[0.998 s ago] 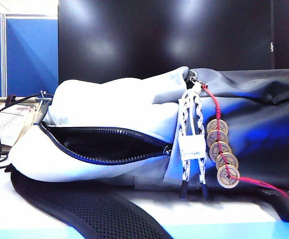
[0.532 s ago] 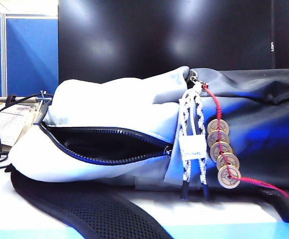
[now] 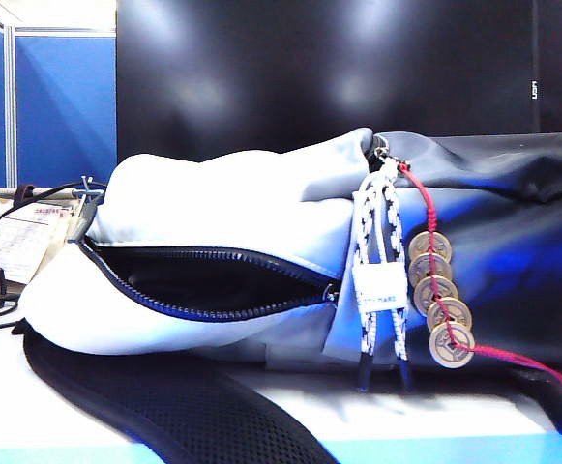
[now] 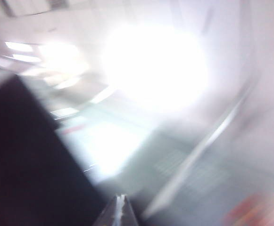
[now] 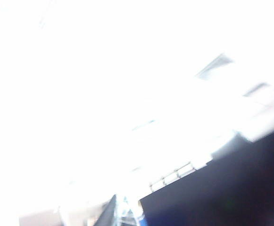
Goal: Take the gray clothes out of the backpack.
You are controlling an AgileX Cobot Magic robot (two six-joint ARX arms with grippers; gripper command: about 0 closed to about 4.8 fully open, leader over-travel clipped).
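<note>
The backpack [image 3: 232,203] lies on its side on the table, pale gray-white on the left and dark gray on the right. Its navy zipper opening [image 3: 213,280] gapes toward the exterior camera, and only darkness shows inside. The gray clothes are hidden. A white-navy braided cord [image 3: 377,261] and a red string of brass coins [image 3: 440,300] hang from the zipper pull. Neither gripper appears in the exterior view. In the blurred left wrist view my left gripper [image 4: 120,197] is shut and empty, pointing at bright room lights. My right gripper [image 5: 121,198] is shut and empty too, before a glaring ceiling.
The black mesh strap [image 3: 164,406] spreads across the white table [image 3: 455,416] in front of the bag. Papers and cables [image 3: 19,242] sit at the far left by a blue partition [image 3: 58,106]. A black screen [image 3: 319,68] stands behind the backpack.
The whole exterior picture has shifted very slightly to the right. The backpack keeps its shape and its opening is as wide as before.
</note>
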